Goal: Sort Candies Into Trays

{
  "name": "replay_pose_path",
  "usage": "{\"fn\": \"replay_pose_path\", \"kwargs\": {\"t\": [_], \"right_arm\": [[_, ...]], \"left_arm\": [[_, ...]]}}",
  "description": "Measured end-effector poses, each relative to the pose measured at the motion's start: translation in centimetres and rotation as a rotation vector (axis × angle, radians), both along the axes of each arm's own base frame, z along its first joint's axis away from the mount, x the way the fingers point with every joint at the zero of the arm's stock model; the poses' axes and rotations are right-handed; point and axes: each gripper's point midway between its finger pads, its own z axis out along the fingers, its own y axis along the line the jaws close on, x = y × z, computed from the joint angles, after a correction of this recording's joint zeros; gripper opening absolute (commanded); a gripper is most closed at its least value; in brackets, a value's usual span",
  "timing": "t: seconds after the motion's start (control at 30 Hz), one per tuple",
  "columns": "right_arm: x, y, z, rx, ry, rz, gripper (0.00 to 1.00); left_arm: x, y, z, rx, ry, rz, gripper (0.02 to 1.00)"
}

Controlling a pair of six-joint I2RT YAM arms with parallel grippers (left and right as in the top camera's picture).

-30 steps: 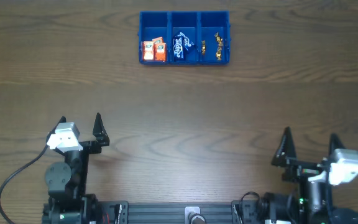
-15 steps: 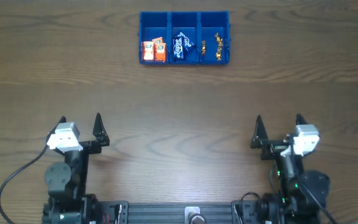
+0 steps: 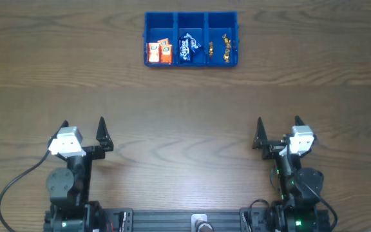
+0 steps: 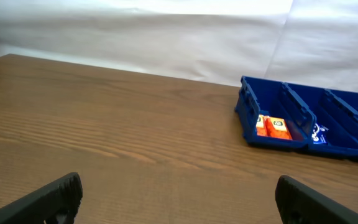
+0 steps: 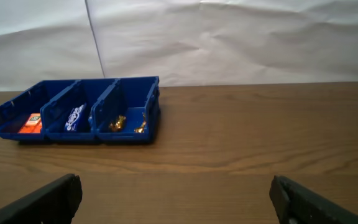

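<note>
Blue tray on bench, both tools well apart from it.
The bench (image 3: 185, 103) is carrying a three-compartment tray (image 3: 192, 14) on its far side; the left wrist view is cutting off the tray's end. The left tool (image 3: 84, 122) and right tool (image 3: 278, 121) are hanging spread near the arm bases. Orange candies (image 3: 159, 53) are lying in the top view's left compartment, two blue candies (image 3: 187, 49) in the middle, and gold candies (image 3: 225, 46), too small to count, in the right.
</note>
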Motion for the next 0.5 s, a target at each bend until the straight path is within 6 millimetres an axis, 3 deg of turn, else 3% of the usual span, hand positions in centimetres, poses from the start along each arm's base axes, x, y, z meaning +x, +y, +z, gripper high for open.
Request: {"fn": "replay_pose_path", "kwargs": {"t": [0.5], "right_arm": [[0.01,-0.17,-0.02,-0.004,0.000,-0.010,0.998]], "left_arm": [[0.00,0.00,0.00,0.000,0.000,0.000,0.998]]}}
